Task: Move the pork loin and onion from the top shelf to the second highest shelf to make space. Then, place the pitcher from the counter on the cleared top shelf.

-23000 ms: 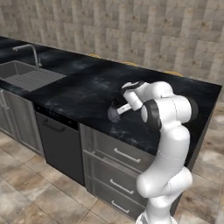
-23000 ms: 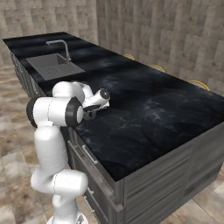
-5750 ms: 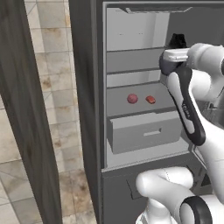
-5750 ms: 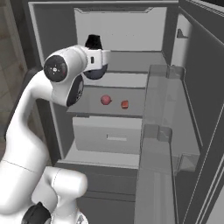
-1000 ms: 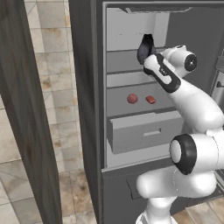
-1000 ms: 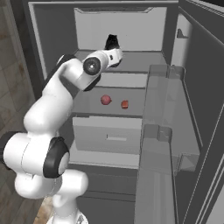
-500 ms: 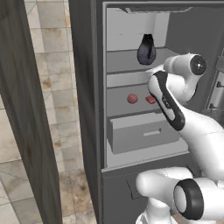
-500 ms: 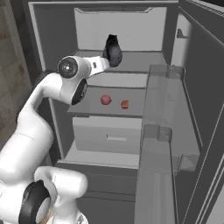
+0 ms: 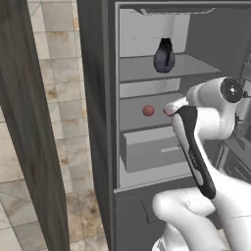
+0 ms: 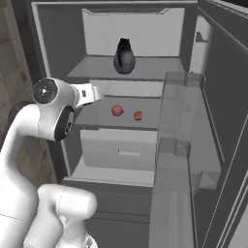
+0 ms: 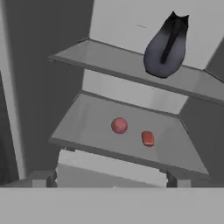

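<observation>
The dark glossy pitcher (image 9: 164,55) (image 10: 125,56) (image 11: 166,46) stands upright and free on the top shelf (image 9: 137,68) (image 10: 94,69) (image 11: 109,59). On the second highest shelf (image 9: 131,116) (image 10: 94,117) (image 11: 87,127) lie the round onion (image 9: 148,111) (image 10: 116,111) (image 11: 119,125) and, just to its right, the flatter pork loin (image 10: 138,115) (image 11: 148,138); my arm partly covers the loin in the left base view. My gripper (image 11: 111,180) is open and holds nothing. It is drawn back outside the fridge, about level with the second shelf. The counter is out of view.
A grey drawer (image 9: 152,149) (image 10: 121,150) juts out under the second shelf. The open fridge door with its clear bins (image 10: 177,145) stands close on the right. The dark fridge side wall (image 9: 95,98) bounds the left.
My hand has drawn back and down from the top shelf, away from the pitcher, which stays standing there. The onion and the pork loin have not moved.
</observation>
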You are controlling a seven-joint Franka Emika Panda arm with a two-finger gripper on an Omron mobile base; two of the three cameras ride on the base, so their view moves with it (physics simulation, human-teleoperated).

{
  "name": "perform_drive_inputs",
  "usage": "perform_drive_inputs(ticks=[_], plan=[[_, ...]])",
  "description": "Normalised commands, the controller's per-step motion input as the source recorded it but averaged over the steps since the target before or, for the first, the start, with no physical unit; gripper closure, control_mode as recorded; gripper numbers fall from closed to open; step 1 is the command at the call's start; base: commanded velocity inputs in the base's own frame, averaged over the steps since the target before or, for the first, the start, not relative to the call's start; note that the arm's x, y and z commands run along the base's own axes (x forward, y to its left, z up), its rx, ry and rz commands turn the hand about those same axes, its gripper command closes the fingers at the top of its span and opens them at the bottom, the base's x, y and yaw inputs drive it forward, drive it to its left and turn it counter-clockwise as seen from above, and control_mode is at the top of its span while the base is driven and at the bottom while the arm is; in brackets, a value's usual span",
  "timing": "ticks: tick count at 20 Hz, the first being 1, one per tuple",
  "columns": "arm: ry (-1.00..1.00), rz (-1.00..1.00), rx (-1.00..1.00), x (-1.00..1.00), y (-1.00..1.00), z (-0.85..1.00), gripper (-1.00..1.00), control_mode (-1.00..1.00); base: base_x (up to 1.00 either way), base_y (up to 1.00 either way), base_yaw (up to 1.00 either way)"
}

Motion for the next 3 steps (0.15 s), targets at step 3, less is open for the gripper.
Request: perform_drive_inputs(ticks=[3], plan=[[0.08,-0.06,0.00,-0.95,0.01,-0.62,-1.00,-1.00,0.00,0.00,0.00]])
